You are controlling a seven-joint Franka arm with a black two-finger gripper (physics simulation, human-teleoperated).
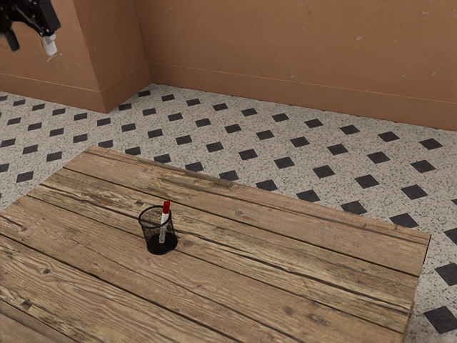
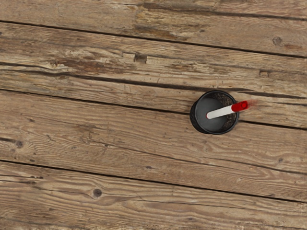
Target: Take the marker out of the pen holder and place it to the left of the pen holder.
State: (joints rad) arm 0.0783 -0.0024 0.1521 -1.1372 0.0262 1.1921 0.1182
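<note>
gripper (image 1: 31, 44), black; fingers wide apart.
marker (image 2: 221, 112), red and white, leaning inside black mesh pen holder (image 2: 206, 106), on plank table (image 2: 96, 136).

A weathered brown wooden table (image 1: 285, 286) with straight edges has long, grained planks with dark seams between them. Directly on it, a round black mesh pen holder (image 1: 149, 235) stands upright.
</note>
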